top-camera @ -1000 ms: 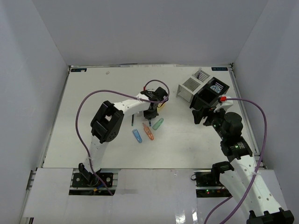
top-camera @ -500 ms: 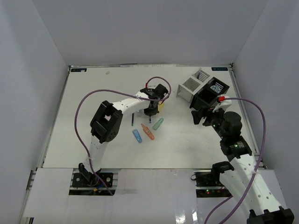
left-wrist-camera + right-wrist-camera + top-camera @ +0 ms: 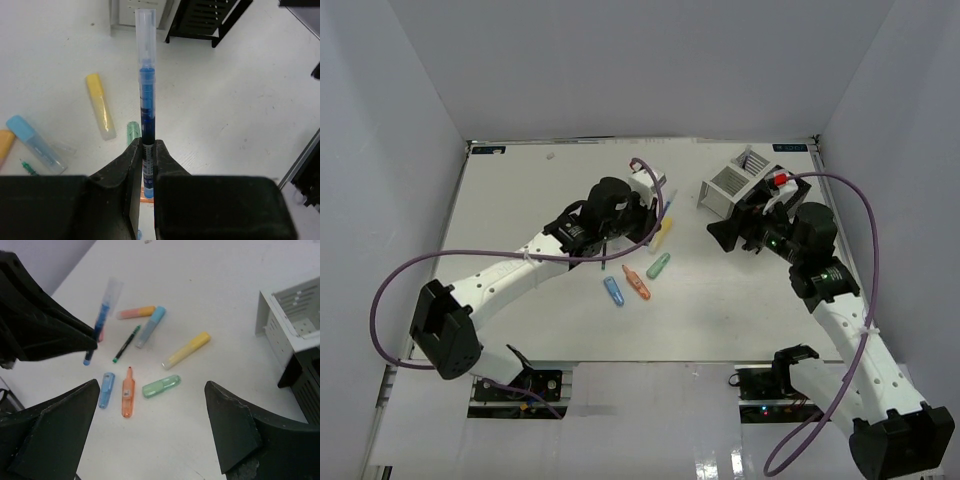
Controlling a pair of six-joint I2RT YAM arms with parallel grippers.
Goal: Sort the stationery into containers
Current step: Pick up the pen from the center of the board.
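**Left hand grips blue pen; right hand open**

On the white bench (image 3: 520, 220), the white organiser (image 3: 292, 320) and the black organiser (image 3: 306, 382) stand touching at the far right. The left hand (image 3: 148, 150) is clamped on a blue pen (image 3: 146, 100), which juts straight out from between its fingers, its clear cap pointing toward the organisers, lifted off the bench. The right hand (image 3: 151, 390) hangs wide open and holds nothing. Below it lie a yellow marker (image 3: 186, 350), a green marker (image 3: 160, 387) and an orange marker (image 3: 127, 399).
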